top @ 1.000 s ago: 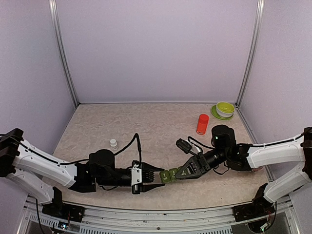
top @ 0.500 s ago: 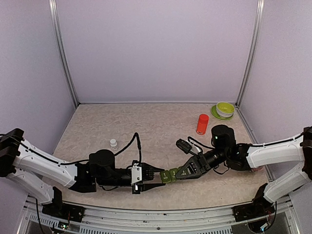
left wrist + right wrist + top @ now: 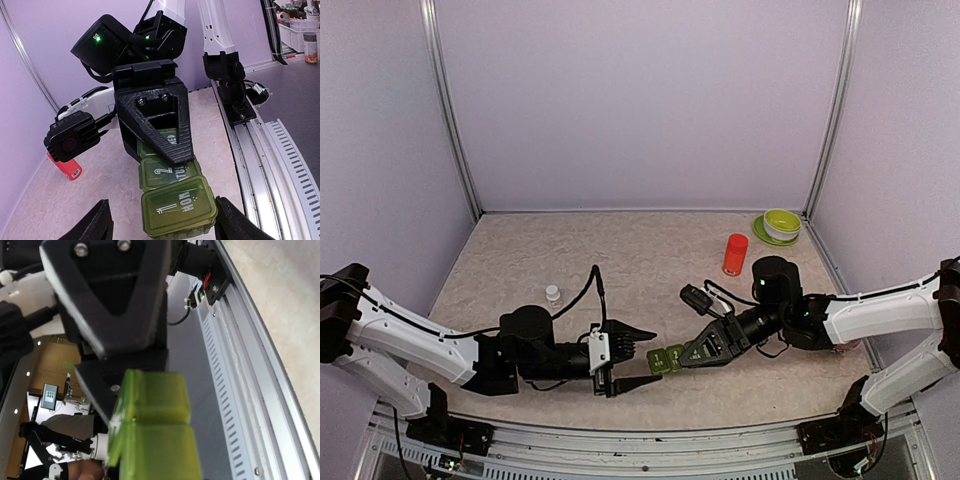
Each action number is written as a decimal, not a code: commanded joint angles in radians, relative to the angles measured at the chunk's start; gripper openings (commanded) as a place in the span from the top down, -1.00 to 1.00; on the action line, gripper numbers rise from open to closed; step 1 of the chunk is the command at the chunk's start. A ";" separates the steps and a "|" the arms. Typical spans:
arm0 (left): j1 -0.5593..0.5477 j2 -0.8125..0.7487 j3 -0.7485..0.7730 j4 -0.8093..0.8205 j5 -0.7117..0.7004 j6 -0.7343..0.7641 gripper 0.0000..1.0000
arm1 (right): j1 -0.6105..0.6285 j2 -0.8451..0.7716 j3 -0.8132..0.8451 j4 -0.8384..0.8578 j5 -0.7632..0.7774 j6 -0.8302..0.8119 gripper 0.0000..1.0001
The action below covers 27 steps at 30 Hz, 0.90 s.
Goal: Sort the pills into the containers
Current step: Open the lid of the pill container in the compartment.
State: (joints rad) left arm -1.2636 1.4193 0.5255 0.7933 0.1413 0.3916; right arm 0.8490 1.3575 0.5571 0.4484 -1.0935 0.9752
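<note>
The containers (image 3: 666,360) are a strip of dark-green lidded boxes held well above the table at front centre. Their lids are closed in the left wrist view, and the nearest box (image 3: 179,206) reads "1 MON". My right gripper (image 3: 703,351) is shut on the strip's far end, one black finger (image 3: 159,131) lying over the lids. My left gripper (image 3: 654,357) is open, its fingertips (image 3: 96,226) standing either side of the nearest box without touching it. In the right wrist view the strip (image 3: 156,430) shows edge-on and blurred. No pills are in view.
A tiny clear bottle with a white cap (image 3: 553,294) stands left of centre. A red-orange bottle (image 3: 735,254) stands at the right, with a green bowl on a plate (image 3: 781,222) in the back right corner. The table's metal front rail (image 3: 280,150) runs close by.
My left gripper's jaws have spread apart from the end box they were closing on. The right gripper and the strip have barely moved.
</note>
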 commanded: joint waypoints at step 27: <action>0.008 0.000 0.021 0.149 -0.191 -0.086 -0.38 | 0.005 0.007 -0.011 -0.063 0.038 -0.090 0.68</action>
State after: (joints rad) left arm -1.2648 1.4334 0.5282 0.8330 0.0360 0.3141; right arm 0.8474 1.3571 0.5571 0.4404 -1.0241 0.9161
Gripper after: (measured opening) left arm 0.688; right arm 0.246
